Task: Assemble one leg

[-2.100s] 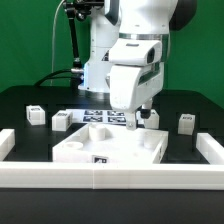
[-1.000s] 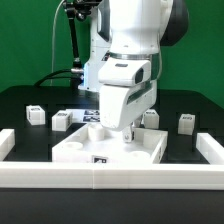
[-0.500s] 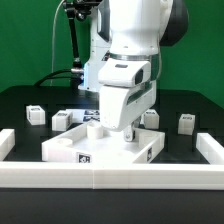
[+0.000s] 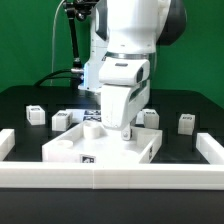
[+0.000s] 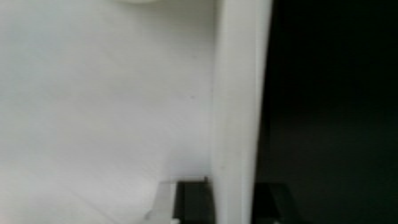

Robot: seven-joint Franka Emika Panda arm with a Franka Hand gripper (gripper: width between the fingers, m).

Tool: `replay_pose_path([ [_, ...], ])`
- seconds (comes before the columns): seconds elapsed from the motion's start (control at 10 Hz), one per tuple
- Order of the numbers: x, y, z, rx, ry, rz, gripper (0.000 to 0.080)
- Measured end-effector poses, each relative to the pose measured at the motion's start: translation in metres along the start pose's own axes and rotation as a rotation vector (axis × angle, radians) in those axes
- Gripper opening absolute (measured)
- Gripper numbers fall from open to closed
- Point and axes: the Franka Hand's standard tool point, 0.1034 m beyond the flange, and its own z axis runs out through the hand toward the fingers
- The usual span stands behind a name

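The panel (image 4: 75, 150) has been repositioned: within the last second it has slid and turned toward the exterior view's left, carrying its front tag off-centre. The gripper (image 4: 127, 131) stands low at the panel's rear edge; the wrist view shows the rim (image 5: 240, 100) running between the dark fingers (image 5: 192, 205), so the jaws appear pressed onto that wall, pinching the panel and no leg. The four legs (image 4: 61, 120) lie loose on the table (image 4: 20, 100), two behind the panel at each side, apart from the gripper. Judgement: this move only readies the panel's corner; picking up and fitting a leg is not yet begun.
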Motion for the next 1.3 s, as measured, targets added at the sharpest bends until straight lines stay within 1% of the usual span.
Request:
replay_pose_path([
  [0.1, -0.002, 0.001, 0.0, 0.004, -0.01, -0.048, 0.0061],
  [0.2, -0.004, 0.003, -0.001, 0.002, -0.014, -0.076, 0.0061],
  [0.3, -0.008, 0.003, -0.001, 0.003, -0.015, -0.06, 0.0061],
  [0.6, -0.007, 0.003, 0.0, 0.004, -0.014, -0.061, 0.0061],
  [0.7, -0.008, 0.004, 0.0, 0.0, -0.015, -0.102, 0.0061],
  [0.8, -0.012, 0.009, 0.002, -0.019, -0.013, -0.276, 0.0061],
  [0.9, -0.013, 0.01, 0.004, -0.033, -0.009, -0.302, 0.0061],
  [1.0, -0.011, 0.008, 0.004, -0.033, -0.011, -0.315, 0.006],
  [1.1, -0.007, 0.004, 0.003, -0.009, -0.021, -0.282, 0.006],
  [1.2, -0.008, 0.006, 0.003, -0.015, -0.019, -0.284, 0.006],
  [1.3, -0.008, 0.006, 0.003, -0.015, -0.019, -0.282, 0.006],
])
